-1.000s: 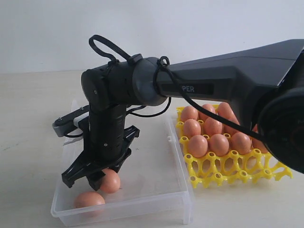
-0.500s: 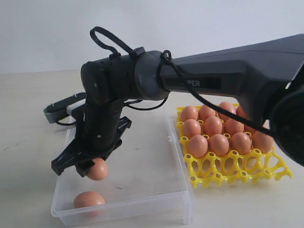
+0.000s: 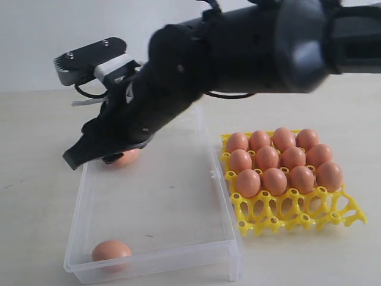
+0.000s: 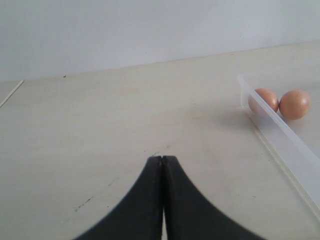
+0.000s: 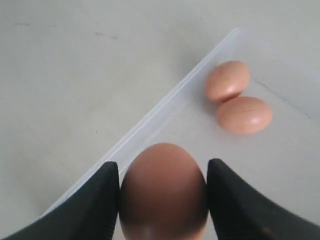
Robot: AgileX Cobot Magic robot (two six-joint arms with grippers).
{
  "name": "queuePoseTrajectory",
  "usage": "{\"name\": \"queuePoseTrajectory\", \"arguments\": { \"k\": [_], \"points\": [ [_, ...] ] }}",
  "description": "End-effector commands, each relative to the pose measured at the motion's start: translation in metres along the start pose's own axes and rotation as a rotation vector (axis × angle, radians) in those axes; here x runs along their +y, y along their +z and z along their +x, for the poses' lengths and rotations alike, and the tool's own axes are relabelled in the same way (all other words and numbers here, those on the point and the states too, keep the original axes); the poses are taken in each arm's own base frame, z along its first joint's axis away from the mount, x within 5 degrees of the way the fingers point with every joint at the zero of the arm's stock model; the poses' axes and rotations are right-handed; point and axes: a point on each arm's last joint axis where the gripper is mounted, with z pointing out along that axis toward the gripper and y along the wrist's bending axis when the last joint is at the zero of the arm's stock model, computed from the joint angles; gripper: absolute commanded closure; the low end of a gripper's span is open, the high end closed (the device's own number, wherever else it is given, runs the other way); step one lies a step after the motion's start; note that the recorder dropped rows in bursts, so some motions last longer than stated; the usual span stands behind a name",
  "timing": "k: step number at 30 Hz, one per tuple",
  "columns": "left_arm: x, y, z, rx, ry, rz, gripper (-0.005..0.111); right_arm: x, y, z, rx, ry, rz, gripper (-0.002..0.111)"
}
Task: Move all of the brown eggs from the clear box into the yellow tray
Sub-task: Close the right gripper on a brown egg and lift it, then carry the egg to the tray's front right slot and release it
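My right gripper hangs over the far left part of the clear box, shut on a brown egg. In the right wrist view the egg fills the gap between both fingers, and the gripper is above the box wall. Two more brown eggs lie side by side in the box; the exterior view shows one egg at the near left corner. The yellow tray on the right holds several eggs. My left gripper is shut and empty over bare table.
The left wrist view shows the box's wall and two eggs behind its corner. The tray's front row of cups stands empty. The right arm spans the scene above the box. A pale table surrounds everything.
The right gripper has lifted the egg out of the near part of the box, rising and swinging toward the far left. The egg at the near corner has stayed put.
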Motion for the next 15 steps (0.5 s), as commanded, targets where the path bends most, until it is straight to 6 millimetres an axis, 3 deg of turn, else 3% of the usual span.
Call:
{"name": "queuePoseTrajectory", "arguments": {
  "k": [1,8,15],
  "points": [
    [0.0,0.0,-0.002,-0.017,-0.003,0.001,0.107,-0.018,-0.031,0.023,-0.15,0.076,0.037,0.108],
    [0.0,0.0,-0.002,-0.017,-0.003,0.001,0.107,-0.062,-0.083,0.081,-0.315,0.224,0.178,0.108],
    [0.0,0.0,-0.002,-0.017,-0.003,0.001,0.107,-0.076,-0.098,0.142,-0.412,0.407,0.302,0.108]
  ]
}}
